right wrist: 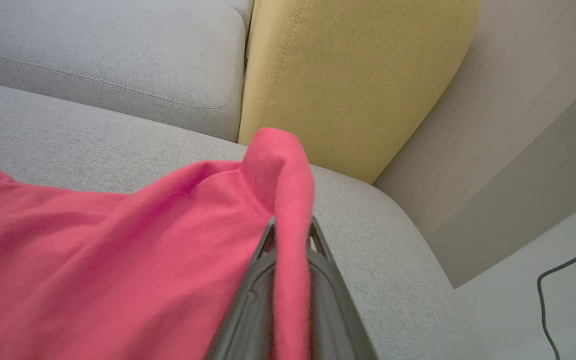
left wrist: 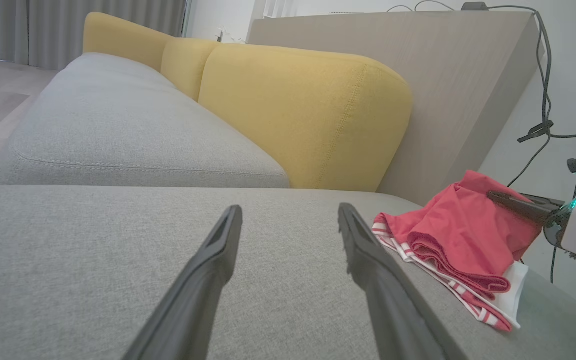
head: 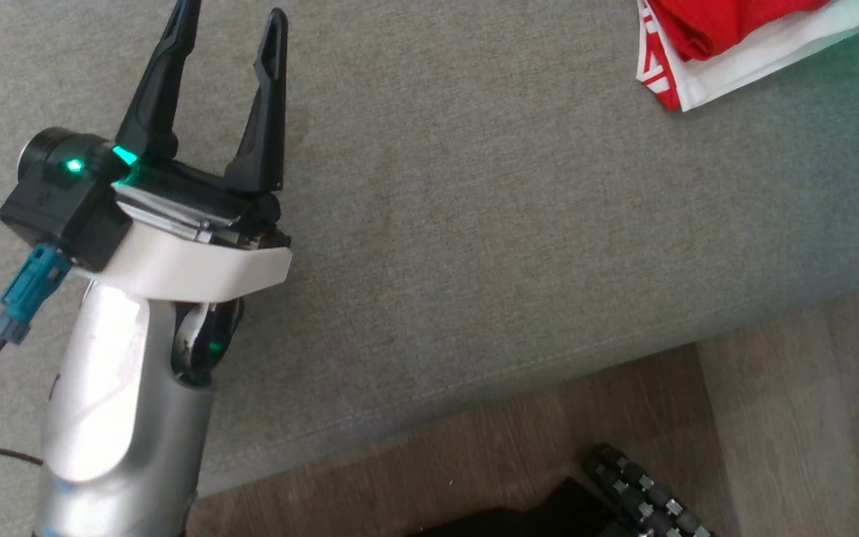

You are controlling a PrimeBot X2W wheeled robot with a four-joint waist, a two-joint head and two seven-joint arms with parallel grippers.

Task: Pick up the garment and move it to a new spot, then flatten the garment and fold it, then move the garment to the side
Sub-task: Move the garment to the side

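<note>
Two grippers, two states: our left gripper (head: 234, 15) hangs spread wide above the bare grey sofa seat (head: 474, 186), holding nothing, while our right gripper (right wrist: 292, 227) is clenched on a fold of the red garment (left wrist: 448, 235). The garment lies bunched at the seat's right end, near the yellow backrest (left wrist: 308, 110) and well apart from the left gripper, with a white, red-trimmed layer under it.

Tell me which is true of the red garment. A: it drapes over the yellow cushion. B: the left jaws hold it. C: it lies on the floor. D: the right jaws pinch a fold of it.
D: the right wrist view shows the right jaws shut on a fold of the red garment.
</note>
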